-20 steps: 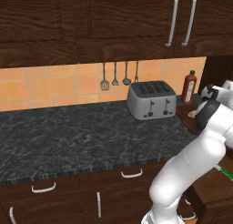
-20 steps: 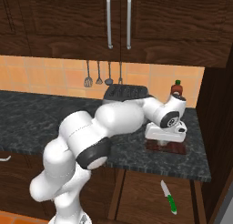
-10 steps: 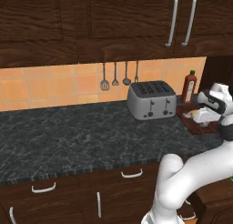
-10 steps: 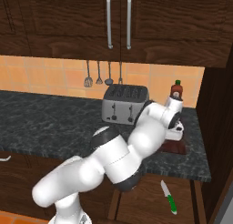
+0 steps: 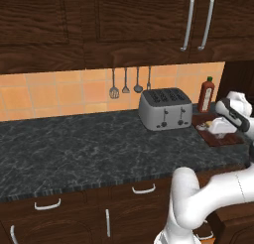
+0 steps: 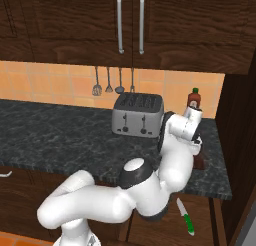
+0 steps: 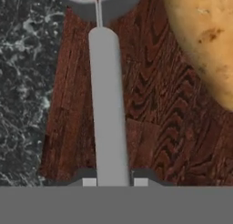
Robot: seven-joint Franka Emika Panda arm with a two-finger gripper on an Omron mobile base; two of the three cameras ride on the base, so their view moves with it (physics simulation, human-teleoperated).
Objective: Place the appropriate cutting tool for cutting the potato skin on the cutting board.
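Observation:
The cutting tool (image 7: 107, 104), a slender silver-grey peeler, runs up the middle of the hand view with its forked head at the top. My gripper (image 7: 114, 181) is shut on its handle, one finger tip on each side. It lies over the dark reddish-brown cutting board (image 7: 154, 127). The tan-yellow potato (image 7: 205, 41) rests on the board to the peeler's right, apart from it. In the left base view my gripper (image 5: 219, 128) points down at the cutting board (image 5: 221, 140), right of the toaster.
A silver toaster (image 5: 164, 108) stands just left of the board, with a red sauce bottle (image 5: 206, 94) behind it. Utensils (image 5: 125, 83) hang on the tiled wall. The counter ends just right of the board. A green-handled knife (image 6: 185, 217) lies down by the cabinet front.
The arm's elbow and lower links have swung round, out from over the counter. The hand has stayed over the cutting board with the peeler between its fingers.

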